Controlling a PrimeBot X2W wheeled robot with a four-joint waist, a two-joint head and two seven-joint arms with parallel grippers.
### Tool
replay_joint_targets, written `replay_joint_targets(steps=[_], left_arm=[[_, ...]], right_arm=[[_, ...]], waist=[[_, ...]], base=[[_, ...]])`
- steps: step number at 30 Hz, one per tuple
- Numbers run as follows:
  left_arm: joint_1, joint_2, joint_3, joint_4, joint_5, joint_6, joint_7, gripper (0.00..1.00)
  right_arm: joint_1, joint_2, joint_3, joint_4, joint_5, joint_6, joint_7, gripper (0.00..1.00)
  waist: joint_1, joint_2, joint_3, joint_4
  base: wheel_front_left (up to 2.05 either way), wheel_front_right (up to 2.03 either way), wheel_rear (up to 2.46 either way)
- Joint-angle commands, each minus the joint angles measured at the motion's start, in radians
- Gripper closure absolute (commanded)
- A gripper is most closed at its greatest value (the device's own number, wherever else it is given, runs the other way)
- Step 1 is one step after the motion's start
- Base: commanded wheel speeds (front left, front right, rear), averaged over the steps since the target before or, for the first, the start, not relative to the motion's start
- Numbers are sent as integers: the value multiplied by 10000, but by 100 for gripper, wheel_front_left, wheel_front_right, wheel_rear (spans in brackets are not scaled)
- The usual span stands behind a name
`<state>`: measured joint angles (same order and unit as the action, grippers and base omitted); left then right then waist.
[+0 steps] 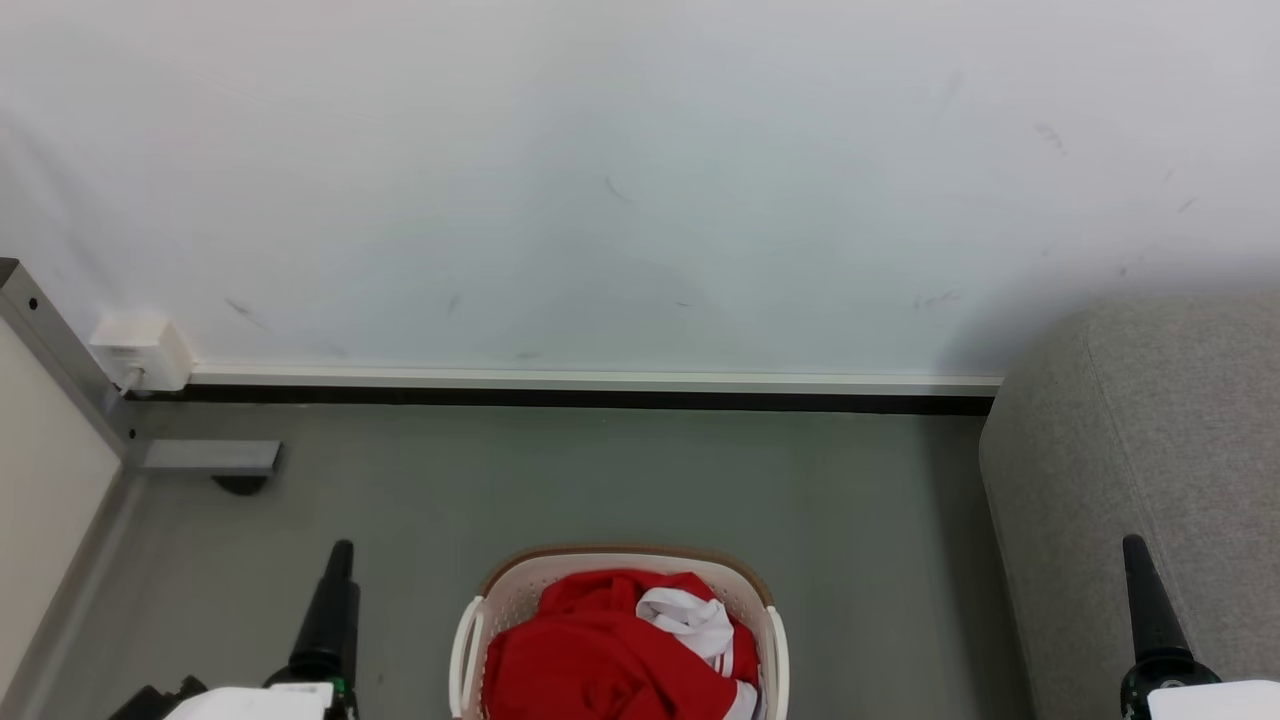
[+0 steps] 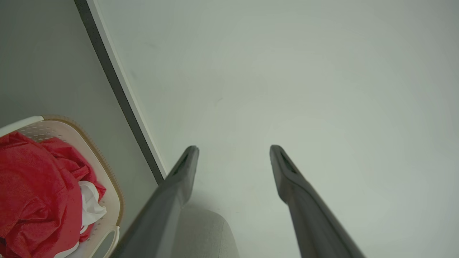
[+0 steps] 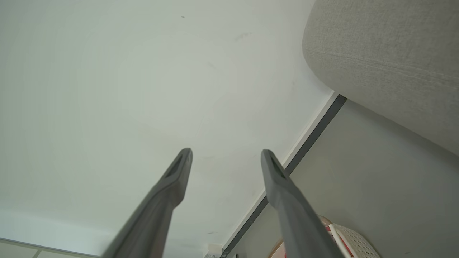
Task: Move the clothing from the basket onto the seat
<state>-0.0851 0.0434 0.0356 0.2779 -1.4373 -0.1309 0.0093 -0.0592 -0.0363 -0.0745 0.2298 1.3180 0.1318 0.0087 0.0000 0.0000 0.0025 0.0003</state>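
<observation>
The cream basket (image 1: 625,556) with its tan rim stands on the floor at the bottom centre of the head view. The red clothing (image 1: 590,655) with a white panel lies bunched inside it. The light-grey seat (image 1: 1130,450) rises at the right. In the left wrist view my left gripper (image 2: 233,147) is open and empty, aimed at the wall, with the basket (image 2: 111,200) and clothing (image 2: 36,193) off to its left. My right gripper (image 3: 226,151) is likewise open and empty, with the seat (image 3: 387,53) at its upper right and the basket's wall (image 3: 356,242) at the lower right.
A white wall with a dark baseboard (image 1: 600,398) closes the far side. A white wall box (image 1: 140,350) and a metal-framed panel (image 1: 45,330) with a metal foot (image 1: 210,457) stand at the left. Grey floor (image 1: 600,480) lies between basket and wall.
</observation>
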Motion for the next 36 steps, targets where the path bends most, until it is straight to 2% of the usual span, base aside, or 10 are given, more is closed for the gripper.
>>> replay_joint_targets(steps=[1, 14, 28, 36], left_arm=[[-249, 53, -25, -153, 315, 31, -101, 0], [-253, 62, -202, -345, 3153, 377, -609, 0], [-145, 71, -407, -379, 6473, 554, -1070, 0], [-71, 75, -512, -372, 7826, 581, -1323, 0]], right_arm=[[-101, -115, 11, -211, -394, -4, -91, 0], [-8, -134, 324, -421, -4129, -6, -593, 0], [72, -201, 606, -443, -6864, -8, -1060, 0], [121, -216, 734, -323, -8051, -10, -1302, 0]], waist=[[0, 0, 2, 5], [0, 0, 25, 13], [0, 0, 33, 12], [0, 0, 30, 17]], base=[[0, 0, 0], [0, 0, 0], [0, 0, 0], [0, 0, 0]])
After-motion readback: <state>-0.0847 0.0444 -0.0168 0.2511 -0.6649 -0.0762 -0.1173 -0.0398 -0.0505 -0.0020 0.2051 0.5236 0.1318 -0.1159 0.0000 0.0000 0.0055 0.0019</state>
